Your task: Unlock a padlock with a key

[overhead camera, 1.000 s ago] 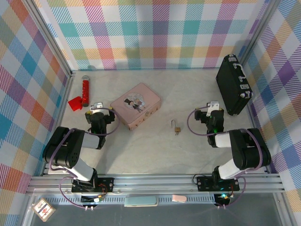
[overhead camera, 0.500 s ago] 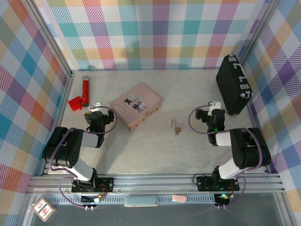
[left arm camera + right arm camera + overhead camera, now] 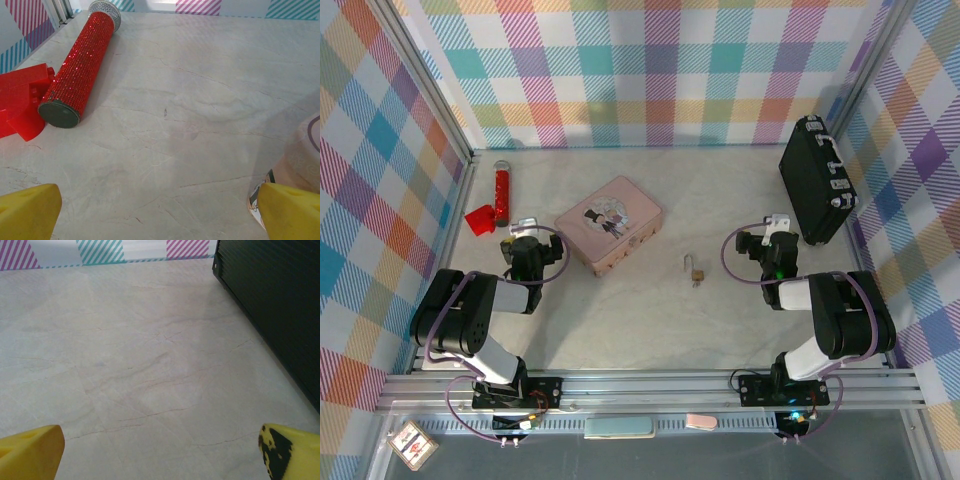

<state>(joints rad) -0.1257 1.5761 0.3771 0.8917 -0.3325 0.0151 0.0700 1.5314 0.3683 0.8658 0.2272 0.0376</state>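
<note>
At the counter's (image 3: pixel 650 330) far-left corner, a glittery red tube (image 3: pixel 502 190) lies along the left edge, its near end just beside a red plastic block (image 3: pixel 480 219). The left claw (image 3: pixel 160 217) hangs low near the left edge, its yellow fingertips (image 3: pixel 27 210) spread as wide as they go over bare marbled surface and holding nothing. In the left wrist view the tube and block lie ahead of it to the left, and a corner of the pink box sits by its right fingertip. That pink box (image 3: pixel 608 224), with a cartoon picture on its lid, rests askew left of the counter's middle. Right of the middle, between the box and the right claw, the small brass padlock (image 3: pixel 694 266) lies flat in the open, touched by neither arm. A thin sliver at its near end looks like the key (image 3: pixel 697 282), though it is too small to be sure. The right claw (image 3: pixel 160 455) is likewise wide open and empty above bare counter. A black case (image 3: pixel 815 180) lies along the right edge toward the far-right corner.
</note>
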